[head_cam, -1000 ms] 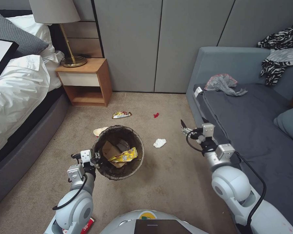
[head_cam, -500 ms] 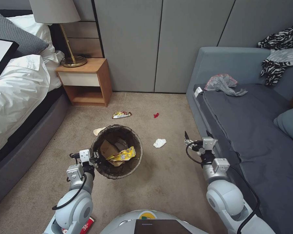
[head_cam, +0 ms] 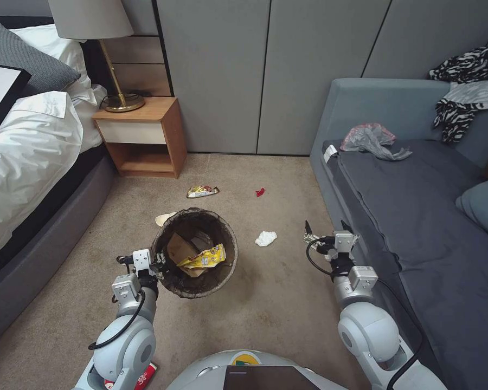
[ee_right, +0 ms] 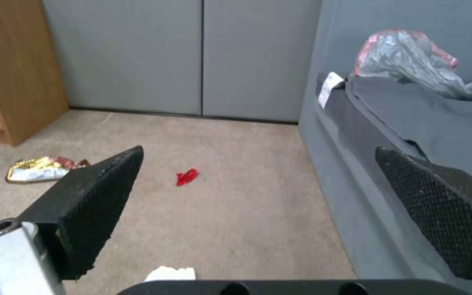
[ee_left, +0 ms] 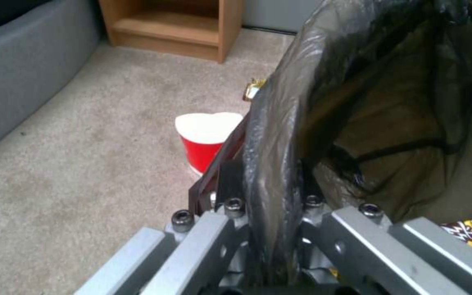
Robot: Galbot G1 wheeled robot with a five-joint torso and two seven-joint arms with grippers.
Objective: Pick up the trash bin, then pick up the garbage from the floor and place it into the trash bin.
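Note:
The trash bin [head_cam: 225, 268], with a dark liner [ee_left: 280, 123] over its rim, hangs from my left gripper [head_cam: 160, 264], which is shut on the rim's near-left side [ee_left: 268, 180]. Tan paper [head_cam: 180, 248] and a yellow wrapper [head_cam: 206, 257] lie inside. On the carpet lies the garbage: a white tissue [head_cam: 265, 238] just right of the bin, a snack wrapper [head_cam: 202, 191] and a red scrap [head_cam: 260, 192] farther off, and a red-and-white cup [ee_left: 206, 139] behind the bin. My right gripper [head_cam: 325, 227] hovers open and empty [ee_right: 263, 192] right of the tissue, by the sofa's edge.
A grey sofa [head_cam: 417, 216] runs along the right with a crumpled plastic bag [head_cam: 371, 138] on it. A bed [head_cam: 27, 162] stands at the left and a wooden nightstand [head_cam: 143, 135] with a lamp at the back left. Grey wall panels close the far side.
My right arm has drawn back toward me, bringing the open gripper lower and closer to the sofa's edge. The bin is still in my left gripper's hold.

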